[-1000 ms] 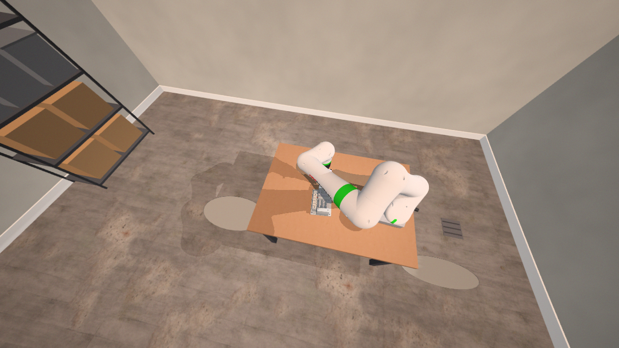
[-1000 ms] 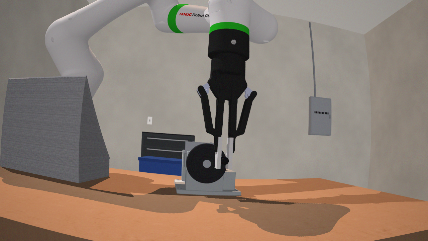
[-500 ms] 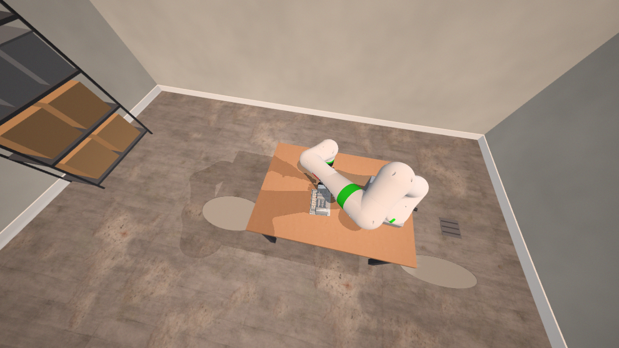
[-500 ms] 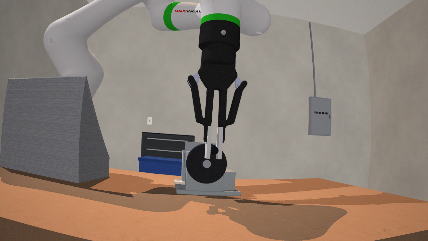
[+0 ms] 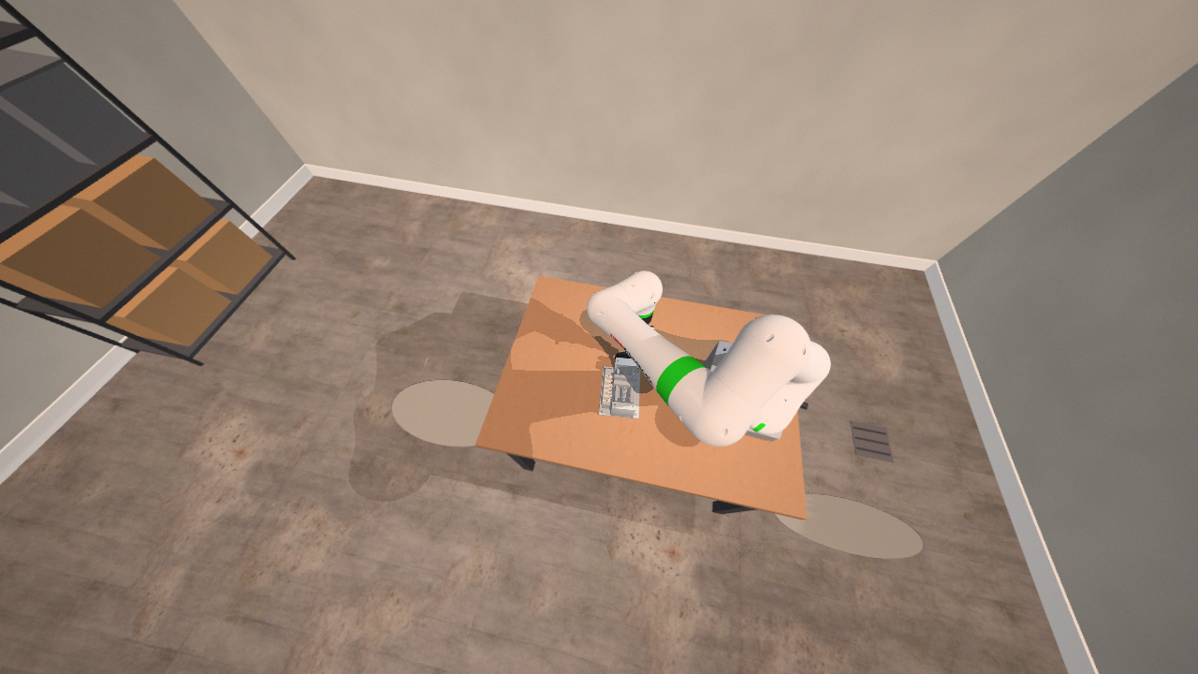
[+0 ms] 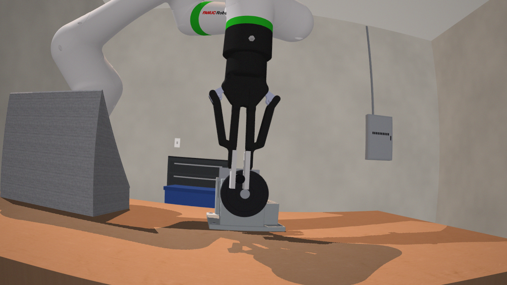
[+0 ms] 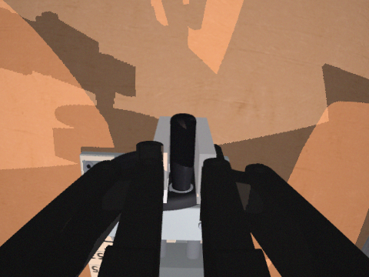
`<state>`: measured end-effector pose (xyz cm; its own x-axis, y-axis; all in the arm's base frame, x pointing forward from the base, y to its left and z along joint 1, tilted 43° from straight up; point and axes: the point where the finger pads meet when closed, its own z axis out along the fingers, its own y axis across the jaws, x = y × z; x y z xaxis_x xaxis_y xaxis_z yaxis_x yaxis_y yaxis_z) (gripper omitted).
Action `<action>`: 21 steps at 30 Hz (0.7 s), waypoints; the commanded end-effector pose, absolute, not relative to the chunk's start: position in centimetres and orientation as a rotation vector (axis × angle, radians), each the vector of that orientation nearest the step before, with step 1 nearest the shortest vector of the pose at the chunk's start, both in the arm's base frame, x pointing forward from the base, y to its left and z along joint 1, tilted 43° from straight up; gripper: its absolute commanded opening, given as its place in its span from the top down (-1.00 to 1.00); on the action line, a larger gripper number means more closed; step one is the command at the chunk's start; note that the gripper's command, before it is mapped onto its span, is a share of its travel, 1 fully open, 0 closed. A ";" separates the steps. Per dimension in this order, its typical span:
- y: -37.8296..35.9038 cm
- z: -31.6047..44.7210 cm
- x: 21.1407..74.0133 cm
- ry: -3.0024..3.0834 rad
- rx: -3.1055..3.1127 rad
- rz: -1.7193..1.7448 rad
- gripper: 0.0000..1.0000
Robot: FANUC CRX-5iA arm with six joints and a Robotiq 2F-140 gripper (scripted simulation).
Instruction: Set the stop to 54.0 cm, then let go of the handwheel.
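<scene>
high distant top view facing down, low close exterior facing gripper (image 6: 239,188) (image 7: 182,135), wrist close-up downward, shared gripper

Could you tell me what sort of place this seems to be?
Probably a workshop or small industrial room: a breaker-style panel on the wall, a metal-framed shelf unit with bins, and a robot arm at a table.

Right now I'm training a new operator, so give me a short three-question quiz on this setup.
1. True or false: the handwheel is black.
2. Fill in: the crank knob is between the gripper's two ____.
3. In the exterior view, the blue box is which side of the handwheel: A) left, B) right?

Key: 1 true; 2 fingers; 3 A
</scene>
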<state>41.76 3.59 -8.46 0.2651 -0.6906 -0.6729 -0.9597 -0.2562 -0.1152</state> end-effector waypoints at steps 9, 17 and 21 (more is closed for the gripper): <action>4.5 -10.1 40.1 1.487 -2.028 0.689 0.92; 5.7 -11.3 40.0 1.487 -2.028 0.689 0.92; 6.4 -11.9 40.3 1.487 -2.028 0.689 0.92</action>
<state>40.10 5.99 -11.57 0.2650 -0.6906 -0.6729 -0.9597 -0.2563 -0.1149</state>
